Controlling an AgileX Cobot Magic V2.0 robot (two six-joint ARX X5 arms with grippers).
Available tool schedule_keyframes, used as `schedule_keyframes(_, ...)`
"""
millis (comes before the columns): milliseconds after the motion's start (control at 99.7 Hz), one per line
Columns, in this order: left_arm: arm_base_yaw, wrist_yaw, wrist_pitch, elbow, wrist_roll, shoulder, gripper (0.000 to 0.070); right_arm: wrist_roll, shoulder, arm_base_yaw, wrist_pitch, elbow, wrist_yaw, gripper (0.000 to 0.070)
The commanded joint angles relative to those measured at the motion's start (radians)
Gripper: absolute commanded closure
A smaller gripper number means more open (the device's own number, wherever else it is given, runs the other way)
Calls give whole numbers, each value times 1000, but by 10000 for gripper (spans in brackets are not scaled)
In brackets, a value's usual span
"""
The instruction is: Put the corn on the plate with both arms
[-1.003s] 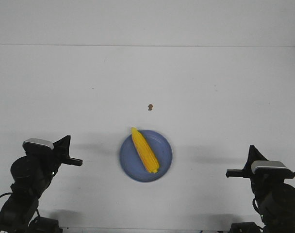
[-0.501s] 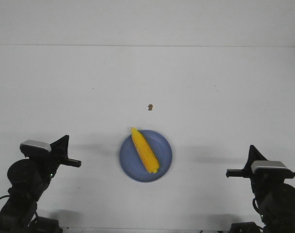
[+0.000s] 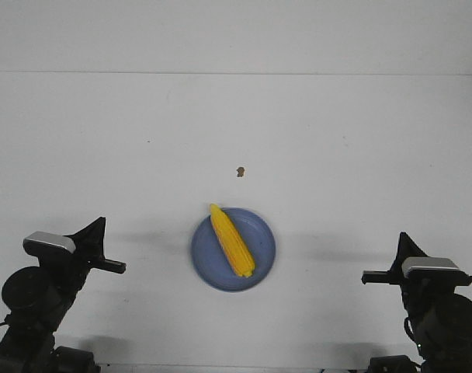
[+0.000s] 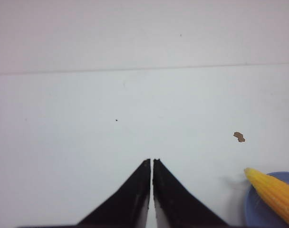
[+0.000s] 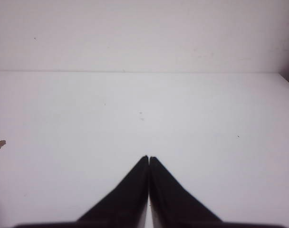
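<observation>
The corn (image 3: 232,240) lies diagonally on the plate (image 3: 261,264), tip overhanging the far rim. Left tool (image 3: 110,264) sits well left of the plate, closed and empty. Right tool (image 3: 376,275), well right of the plate, is pinched closed too. No writing visible anywhere on the white surface (image 3: 337,155).

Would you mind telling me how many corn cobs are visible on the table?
1. The corn lies diagonally on the blue plate, near the table's front centre, its pointed tip at the rim. Nothing suggests another is hidden.
</observation>
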Motion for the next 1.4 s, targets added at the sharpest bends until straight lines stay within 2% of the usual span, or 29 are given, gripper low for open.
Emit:
schedule_keyframes(0, -2, -5, 29, -10, 31, -19, 685, -1, 4, 1, 10, 6, 1, 694)
schedule_keyframes(140, -2, -5, 119, -71, 56, -89, 685, -1, 4, 1, 10, 6, 1, 694)
schedule_keyframes(341, -2, -5, 290, -238, 54, -201, 685, -1, 4, 1, 10, 6, 1, 694)
schedule_keyframes(451, -2, -5, 339, -325, 53, -249, 685, -1, 4, 1, 10, 6, 0, 694)
schedule_keyframes(892, 20, -5, 383, -533, 2, -428, 685, -1, 4, 1, 10, 6, 1, 694)
schedule_keyframes(1394, 84, -3, 451, -583, -24, -429, 685, -1, 4, 1, 10, 6, 1, 694)
